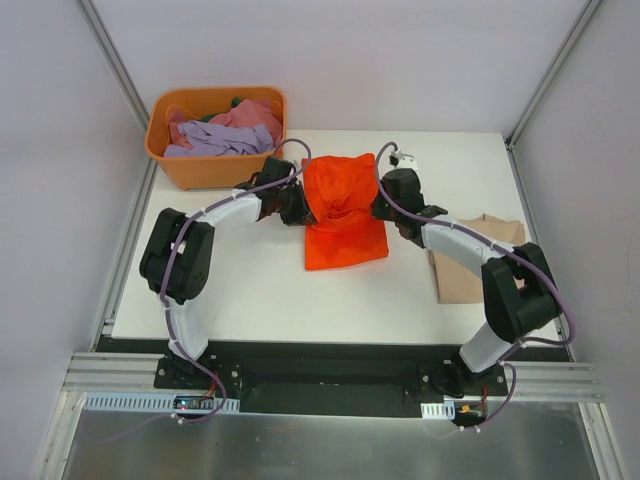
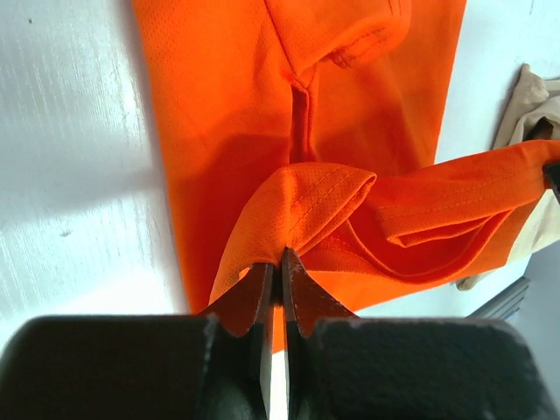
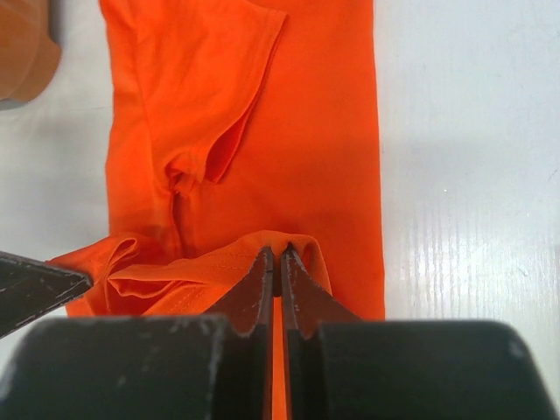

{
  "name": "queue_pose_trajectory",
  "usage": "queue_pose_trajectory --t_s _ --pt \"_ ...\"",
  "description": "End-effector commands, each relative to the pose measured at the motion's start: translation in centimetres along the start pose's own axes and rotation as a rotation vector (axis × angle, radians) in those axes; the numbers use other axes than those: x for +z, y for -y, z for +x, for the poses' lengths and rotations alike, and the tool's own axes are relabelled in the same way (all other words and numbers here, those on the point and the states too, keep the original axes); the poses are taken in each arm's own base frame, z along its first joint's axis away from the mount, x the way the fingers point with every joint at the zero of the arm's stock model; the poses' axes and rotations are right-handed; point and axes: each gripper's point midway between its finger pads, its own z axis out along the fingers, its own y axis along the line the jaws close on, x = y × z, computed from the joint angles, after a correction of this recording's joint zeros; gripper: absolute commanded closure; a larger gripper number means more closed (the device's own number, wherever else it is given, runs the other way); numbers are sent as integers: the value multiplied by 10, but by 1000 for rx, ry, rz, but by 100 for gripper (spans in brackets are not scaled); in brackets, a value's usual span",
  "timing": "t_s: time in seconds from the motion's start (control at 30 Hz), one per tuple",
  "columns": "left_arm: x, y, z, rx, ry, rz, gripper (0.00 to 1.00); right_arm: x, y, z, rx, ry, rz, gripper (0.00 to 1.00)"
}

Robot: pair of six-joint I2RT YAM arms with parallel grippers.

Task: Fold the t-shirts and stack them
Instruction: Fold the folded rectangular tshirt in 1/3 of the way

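Note:
An orange t-shirt (image 1: pixel 343 212) lies on the white table (image 1: pixel 250 290), its near part lifted and doubled over between my two grippers. My left gripper (image 1: pixel 297 203) is shut on the shirt's left hem corner (image 2: pixel 302 197). My right gripper (image 1: pixel 384 205) is shut on the right hem corner (image 3: pixel 278 245). Both hold the edge above the flat part of the shirt (image 2: pixel 227 96), whose sleeve (image 3: pixel 219 87) shows below. A folded tan t-shirt (image 1: pixel 478 258) lies at the right, partly under my right arm.
An orange basket (image 1: pixel 215 170) at the back left holds several crumpled shirts, lilac (image 1: pixel 215 138) and pink (image 1: pixel 255 116). Grey enclosure walls and metal frame posts (image 1: pixel 118 62) stand close around the table. The tan shirt's edge shows in the left wrist view (image 2: pixel 529 109).

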Motion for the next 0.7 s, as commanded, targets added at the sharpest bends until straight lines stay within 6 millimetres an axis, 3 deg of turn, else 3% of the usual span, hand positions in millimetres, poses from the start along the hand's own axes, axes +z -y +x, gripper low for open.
queue_pose_trajectory --t_s 0.0,0.23,0.37,0.43,0.5,0.6,0.67 --pt "4 4 -17 25 17 4 100 17 -5 -25 14 59 -15 99" --pt "17 -5 -27 10 24 -36 93 43 4 -24 33 66 4 100" --pt "17 -1 -36 4 41 -32 66 52 6 -28 49 66 -7 95" --pt "11 3 -39 7 52 -25 51 50 4 -33 59 63 -29 86" --pt "4 9 -40 7 64 -13 39 43 1 -37 57 68 -46 67" --pt "-10 19 -42 34 82 13 22 25 -4 -41 51 67 -76 52" --pt "-18 25 -39 49 92 26 1 13 -5 -37 47 53 -93 33"
